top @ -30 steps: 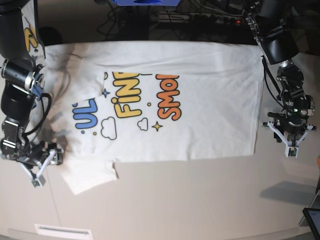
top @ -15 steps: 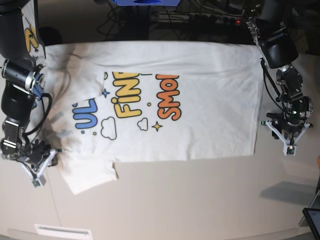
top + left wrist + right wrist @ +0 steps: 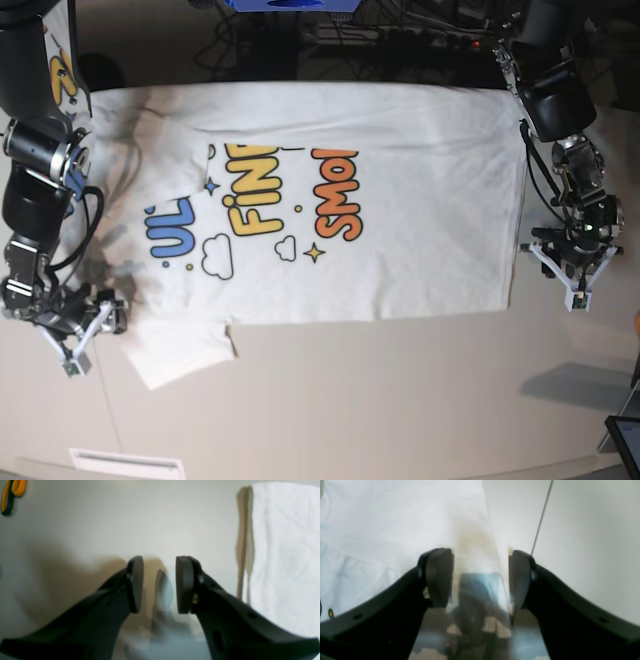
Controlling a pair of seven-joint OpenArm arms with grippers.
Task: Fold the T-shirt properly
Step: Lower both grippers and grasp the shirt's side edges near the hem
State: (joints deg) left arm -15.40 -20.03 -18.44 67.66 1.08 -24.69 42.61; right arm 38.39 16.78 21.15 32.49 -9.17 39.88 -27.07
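One T-shirt [image 3: 330,200] lies spread flat on the table [image 3: 400,400], print side up, with three printed words in blue, yellow and orange running across its middle. Two grippers flank the shirt. Right gripper [image 3: 78,345]: beside the lower sleeve [image 3: 180,350], at that sleeve's outer edge; in the right wrist view its two fingers [image 3: 440,577] stand wide apart, straddling the edge of the white cloth with nothing clamped between them. Left gripper [image 3: 572,278]: just beside the shirt's hem, over bare table; in the left wrist view its two fingers [image 3: 185,585] stand a narrow gap apart and empty, the hem off to their side. One orange-and-black object [image 3: 10,495] shows at that view's corner, too blurred to identify.
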